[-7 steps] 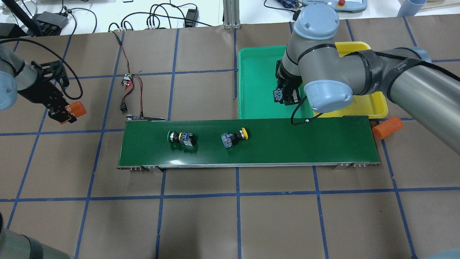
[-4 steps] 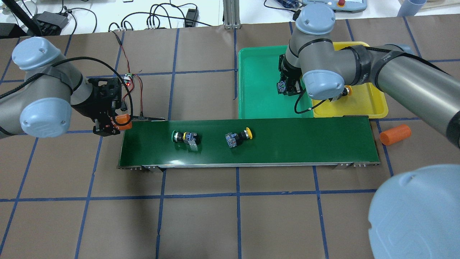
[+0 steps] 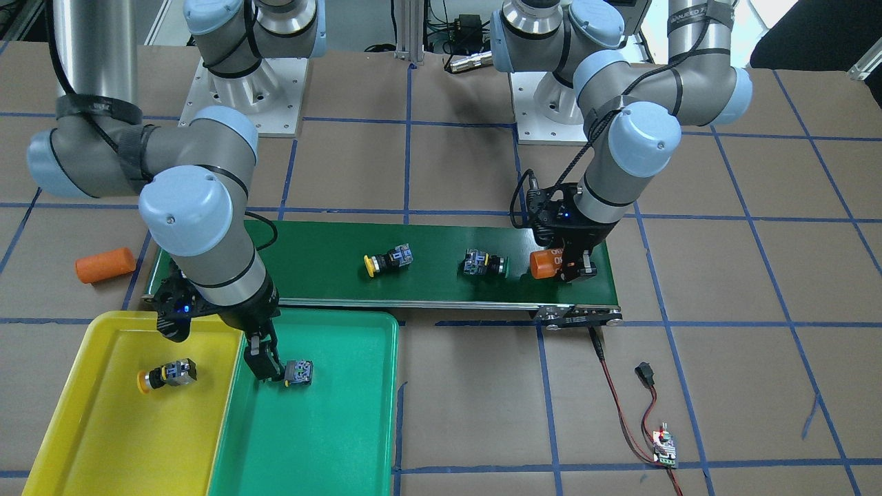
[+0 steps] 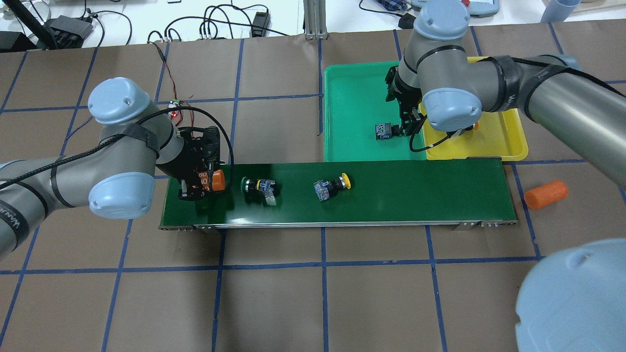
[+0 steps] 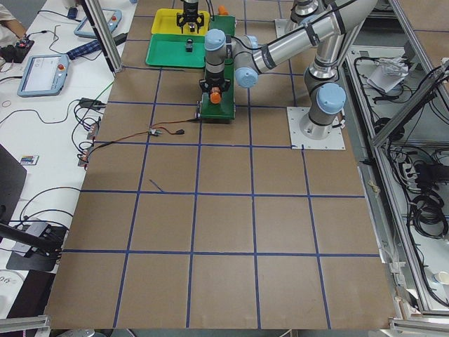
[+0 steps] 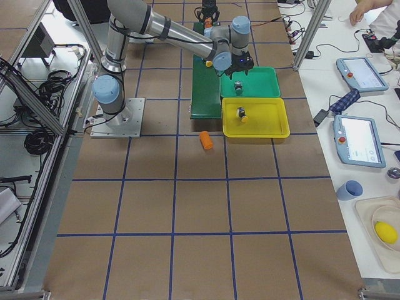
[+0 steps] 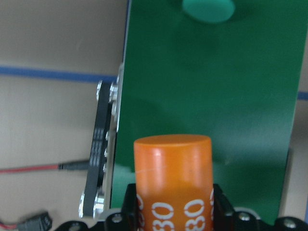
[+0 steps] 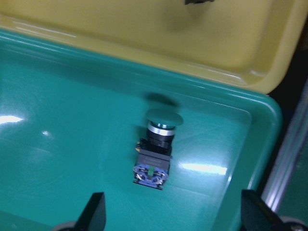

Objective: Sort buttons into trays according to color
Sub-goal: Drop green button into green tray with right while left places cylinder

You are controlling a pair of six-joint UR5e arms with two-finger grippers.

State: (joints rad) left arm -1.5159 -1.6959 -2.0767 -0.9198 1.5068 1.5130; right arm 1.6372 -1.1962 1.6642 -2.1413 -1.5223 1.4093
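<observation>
Halfway! Green button [image 8: 155, 154] in green tray [image 3: 310, 441] under the spread-wide right tool [image 8: 174, 214], yellow button [image 3: 165, 375] in yellow tray [image 3: 83, 427], two left on the conveyor [image 4: 415, 190]; left tool [image 3: 573, 272] grips an orange cylinder [image 3: 543, 264].

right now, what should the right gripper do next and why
Probably lift the right gripper clear of the green tray: it is open, the green button lies free below it, and a yellow button and a second green button wait on the belt.

green tray [image 8: 57, 144]: glossy plastic | conveyor belt [image 4: 415, 190]: glossy | table cover [image 4: 293, 303]: brown paper
</observation>
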